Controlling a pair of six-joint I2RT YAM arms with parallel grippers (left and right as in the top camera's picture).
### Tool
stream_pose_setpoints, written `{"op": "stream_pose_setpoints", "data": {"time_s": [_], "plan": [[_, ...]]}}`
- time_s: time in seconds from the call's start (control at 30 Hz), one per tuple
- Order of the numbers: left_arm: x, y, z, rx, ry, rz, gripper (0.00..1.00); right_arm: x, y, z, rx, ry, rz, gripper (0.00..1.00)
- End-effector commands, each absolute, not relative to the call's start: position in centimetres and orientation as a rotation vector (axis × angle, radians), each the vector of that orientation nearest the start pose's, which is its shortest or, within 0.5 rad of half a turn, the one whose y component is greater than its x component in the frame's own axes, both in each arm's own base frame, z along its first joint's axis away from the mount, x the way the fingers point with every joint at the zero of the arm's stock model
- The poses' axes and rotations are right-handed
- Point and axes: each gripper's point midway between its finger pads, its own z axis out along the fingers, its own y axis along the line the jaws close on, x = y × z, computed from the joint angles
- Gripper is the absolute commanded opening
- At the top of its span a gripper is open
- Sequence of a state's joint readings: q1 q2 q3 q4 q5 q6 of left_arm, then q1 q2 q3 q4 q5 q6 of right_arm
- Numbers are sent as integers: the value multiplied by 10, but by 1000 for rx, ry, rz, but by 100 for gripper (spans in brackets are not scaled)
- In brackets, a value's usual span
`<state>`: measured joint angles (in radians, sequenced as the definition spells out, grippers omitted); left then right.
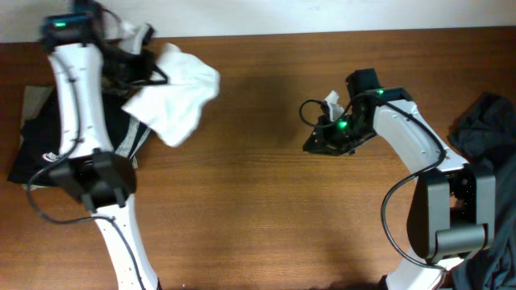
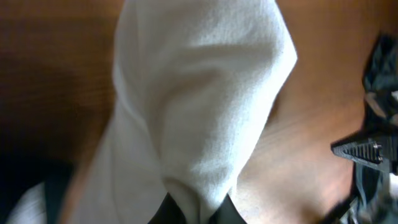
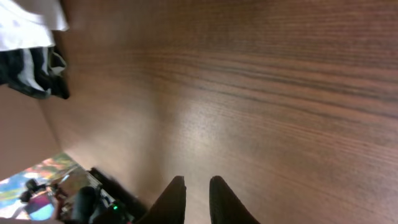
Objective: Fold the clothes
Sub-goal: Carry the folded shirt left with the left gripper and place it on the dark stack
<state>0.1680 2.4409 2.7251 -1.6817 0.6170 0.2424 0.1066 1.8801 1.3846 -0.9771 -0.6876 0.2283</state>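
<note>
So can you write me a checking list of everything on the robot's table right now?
Surface: brown wooden table, mostly bare in the middle.
Job's things: white garment bunched up at the far left; black striped garment lying under the left arm; dark pile at the right edge.
Clutter: nothing seen.
Grippers: left gripper has its jaws pinched on the white garment; right gripper holds nothing, its jaws a narrow gap apart over bare wood.
Cables: a black cable loops beside the left arm, another beside the right arm.
Surroundings: pale wall beyond the far edge; a colourful blur in the right wrist view, too unclear to name.
</note>
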Motion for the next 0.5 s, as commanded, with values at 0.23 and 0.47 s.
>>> {"op": "stream_pose_setpoints", "data": {"time_s": [0.23,0.47], "plan": [[425,252,192,-525,2699,-315,12,355,145,106,163,2933,1134,19],[391,287,227,-745,2594,-259,99,354,145,112,158,2926,1133,19]]}}
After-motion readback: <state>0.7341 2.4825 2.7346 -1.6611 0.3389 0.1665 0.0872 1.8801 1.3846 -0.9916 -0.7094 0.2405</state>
